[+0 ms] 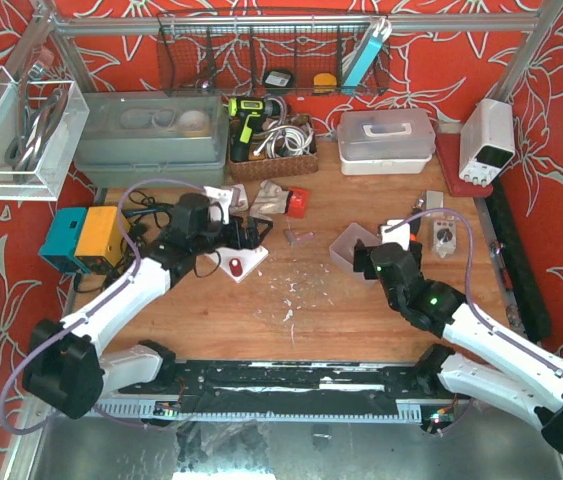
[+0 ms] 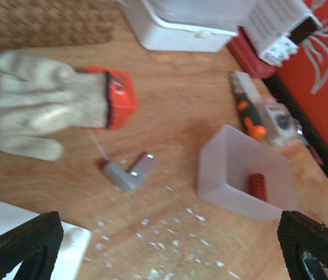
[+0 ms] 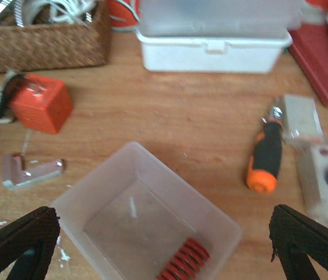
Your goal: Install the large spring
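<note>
A red spring [image 3: 182, 259] lies in the clear plastic box [image 3: 178, 182] on the desk [image 3: 169, 116]. The right pincer [image 3: 164, 236] is spread wide over it, and the left pincer [image 2: 169, 242] is likewise apart, holding nothing.

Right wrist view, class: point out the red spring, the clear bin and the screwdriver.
red spring [image 3: 182, 261], right wrist view, middle coils.
clear bin [image 3: 97, 181], right wrist view, left wall.
screwdriver [image 3: 265, 154], right wrist view, black handle.
</note>
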